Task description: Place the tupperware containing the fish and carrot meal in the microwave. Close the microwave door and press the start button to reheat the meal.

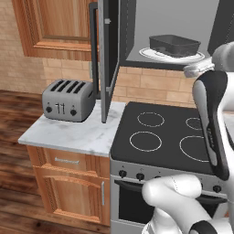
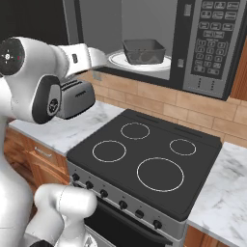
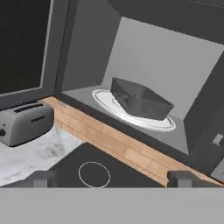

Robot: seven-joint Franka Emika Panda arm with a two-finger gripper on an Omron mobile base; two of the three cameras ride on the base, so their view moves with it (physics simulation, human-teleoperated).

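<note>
Two dark fingertips of our gripper stand wide apart, holding nothing, above the stove. Ahead we see the tupperware resting on the white plate inside the microwave, whose door hangs open beside the toaster.

We are seeing marble counter carrying grey toaster beside black stovetop. Up in microwave, cavity floor is bearing round white turntable plate; tupperware is sitting directly on plate, upright. More marble counter is lying right of stove.
</note>
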